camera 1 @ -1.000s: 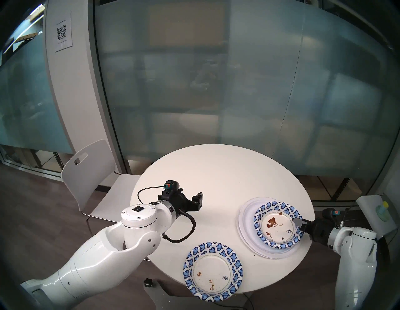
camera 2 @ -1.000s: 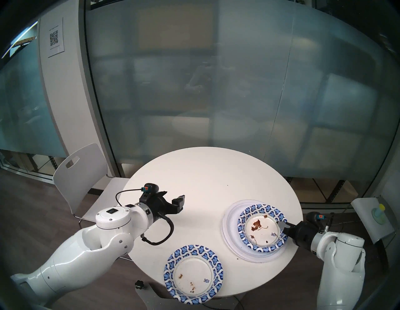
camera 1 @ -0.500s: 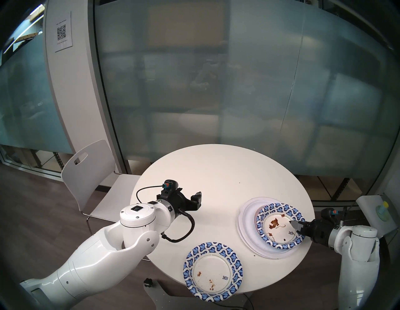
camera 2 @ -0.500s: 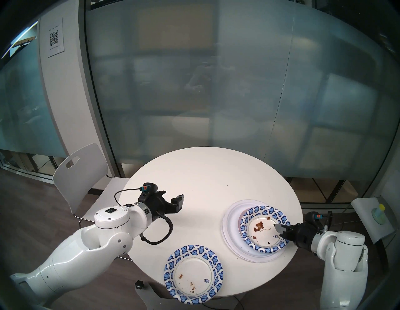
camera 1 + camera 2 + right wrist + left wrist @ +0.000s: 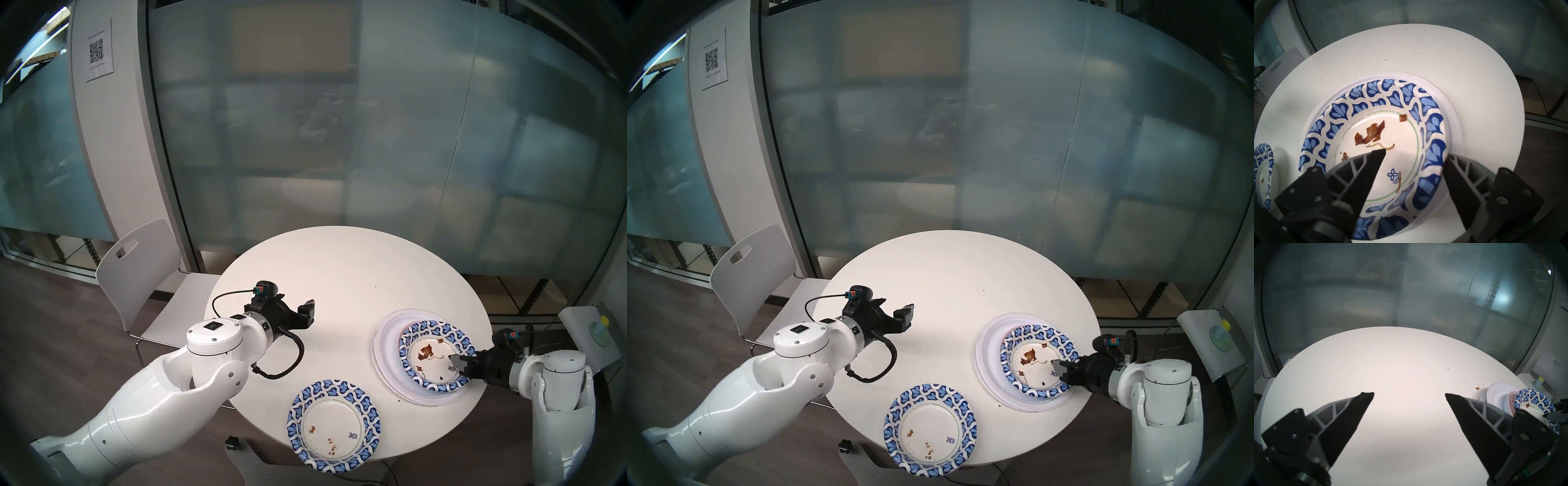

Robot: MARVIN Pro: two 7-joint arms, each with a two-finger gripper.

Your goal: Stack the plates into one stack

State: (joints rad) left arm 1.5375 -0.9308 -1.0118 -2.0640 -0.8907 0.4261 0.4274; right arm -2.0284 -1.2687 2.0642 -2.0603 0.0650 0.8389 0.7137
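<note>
Over on the right side of the round white counter (image 5: 339,271), the stack (image 5: 386,342) sat with its wide white plates at the bottom and a pale pink rim (image 5: 1511,401) peeking out between them in the left wrist view. On top lay the blue-patterned bowl-like plate (image 5: 436,356), brown scraps (image 5: 1371,132) scattered across its middle. The right gripper (image 5: 462,365) was right at that plate's near rim, jaws parted: one finger (image 5: 1371,169) stood over the inside of the plate, the other (image 5: 1457,183) outside the rim, the rim running between them. Whether either finger touched the paper could not be told, and nothing looked pinched.

The second blue-patterned plate (image 5: 334,426) lay alone at the near edge of the counter, well apart from the stack, a few crumbs on it.

The left gripper (image 5: 307,314) hung above bare counter on the far left, jaws spread wide and holding nothing. A white chair (image 5: 142,271) stood beyond it.
</note>
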